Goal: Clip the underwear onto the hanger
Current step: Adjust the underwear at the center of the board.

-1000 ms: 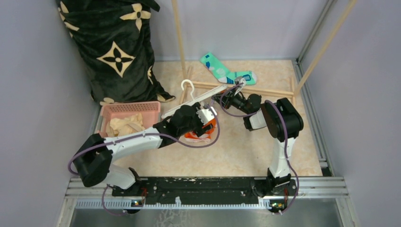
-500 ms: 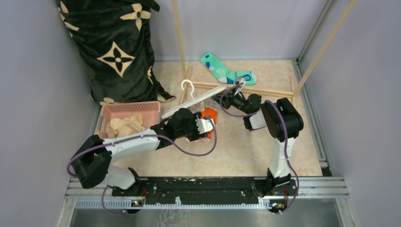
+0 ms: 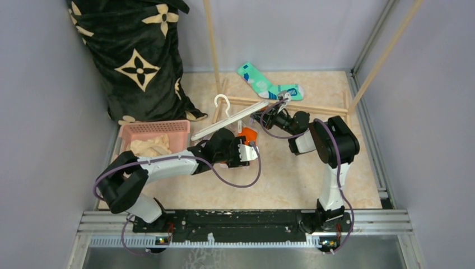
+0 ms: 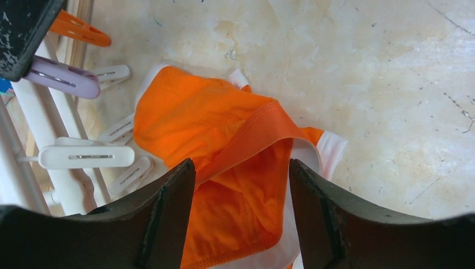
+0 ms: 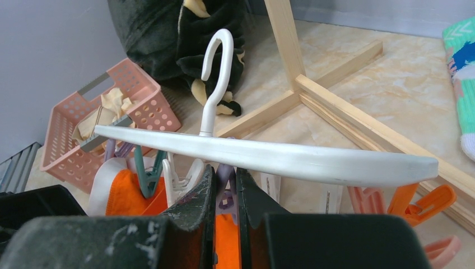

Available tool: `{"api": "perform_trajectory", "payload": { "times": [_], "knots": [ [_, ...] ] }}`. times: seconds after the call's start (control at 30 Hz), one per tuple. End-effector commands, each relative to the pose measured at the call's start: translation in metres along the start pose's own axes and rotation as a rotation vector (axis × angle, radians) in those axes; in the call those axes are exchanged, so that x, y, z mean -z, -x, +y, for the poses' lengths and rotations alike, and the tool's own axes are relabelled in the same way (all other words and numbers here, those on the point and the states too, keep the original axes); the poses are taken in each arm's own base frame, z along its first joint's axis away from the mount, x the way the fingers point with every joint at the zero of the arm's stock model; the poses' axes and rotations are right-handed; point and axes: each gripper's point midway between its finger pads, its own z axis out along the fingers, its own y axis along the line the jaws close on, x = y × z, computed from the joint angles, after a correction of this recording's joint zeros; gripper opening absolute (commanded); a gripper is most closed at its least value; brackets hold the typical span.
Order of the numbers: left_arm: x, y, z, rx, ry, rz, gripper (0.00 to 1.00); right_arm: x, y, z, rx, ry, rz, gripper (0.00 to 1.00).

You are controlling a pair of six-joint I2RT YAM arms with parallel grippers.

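Observation:
The orange underwear [image 4: 224, 123] lies crumpled on the floor, its white-edged waistband folded over. My left gripper [image 4: 241, 165] hovers open just above it, with one finger on each side of the cloth and nothing pinched. From above, the left gripper [image 3: 246, 152] covers most of the underwear [image 3: 248, 134]. The white hanger [image 5: 280, 158] is held off the floor, hook [image 5: 215, 73] up, clothespins dangling. My right gripper [image 5: 226, 171] is shut on a lilac clothespin [image 5: 226, 188] under the hanger's bar. The underwear [image 5: 126, 193] shows beneath the pins.
A pink basket [image 3: 180, 126] holding cream cloth stands left of the hanger [image 3: 229, 119]. A teal sock [image 3: 263, 84] lies at the back by the wooden rack's base [image 3: 305, 106]. A dark flowered cushion [image 3: 134, 56] leans in the back left corner. Grey walls close both sides.
My left arm has drawn its elbow in and its gripper has shifted slightly nearer over the underwear, its jaws a little narrower. The right arm and hanger have not moved.

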Motion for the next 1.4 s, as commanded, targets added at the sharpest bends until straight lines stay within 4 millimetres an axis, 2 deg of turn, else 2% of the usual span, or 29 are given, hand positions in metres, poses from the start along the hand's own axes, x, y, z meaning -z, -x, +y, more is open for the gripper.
{"api": "perform_trajectory", "payload": {
  "times": [0.0,0.17,0.33,0.5,1.07,1.23,1.37],
  "knots": [
    [-0.006,0.030,0.015,-0.032,0.016,-0.095,0.67,-0.006,0.030,0.013,0.085,0.058,-0.080,0.00],
    [-0.015,0.047,0.026,-0.050,0.018,-0.134,0.65,-0.006,0.028,0.013,0.082,0.056,-0.076,0.00],
    [-0.028,0.061,0.017,-0.066,-0.069,-0.170,0.57,-0.007,0.027,0.014,0.079,0.056,-0.075,0.00],
    [-0.035,0.069,-0.005,-0.071,-0.200,-0.192,0.53,-0.007,0.025,0.013,0.077,0.054,-0.069,0.00],
    [-0.023,0.117,-0.070,-0.058,-0.477,-0.324,0.47,-0.007,0.024,0.012,0.074,0.052,-0.065,0.00],
    [-0.022,0.122,-0.092,-0.074,-0.525,-0.330,0.52,-0.007,0.024,0.013,0.074,0.054,-0.066,0.00],
    [-0.021,0.134,-0.099,-0.063,-0.535,-0.349,0.53,-0.006,0.024,0.013,0.075,0.054,-0.066,0.00]
  ]
}}
